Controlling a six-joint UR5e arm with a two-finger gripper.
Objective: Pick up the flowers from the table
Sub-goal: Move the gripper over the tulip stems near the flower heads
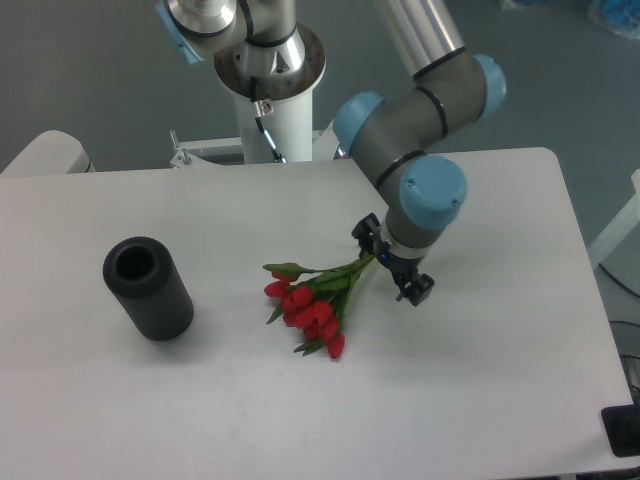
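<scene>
Single fixed view of the arm at the grasping step. The flowers (318, 300), a small bunch of red blooms with green leaves, lie on the white table (480, 400) near its middle, with the blooms fanned toward the lower left and the thin green stems running up and to the right. The gripper (392, 265) is low over the table at the stem end, its two dark fingers (364, 232) standing on either side of the line of the stems; the jaws appear parted, with one finger above and left of the stems and the other below and right. Whether the fingers already touch the stems cannot be told from this view, and the stem tips are hidden under the wrist. The bunch looks to rest flat on the table, so the lift seems not yet begun. A black cylinder (149, 287), open at its top, lies well apart to the left. As a judgement, the next move calls for closing the jaws squarely on the stems, low enough to catch them all, then a straight upward lift; thin stems may slip or splay if gripped off-centre.
</scene>
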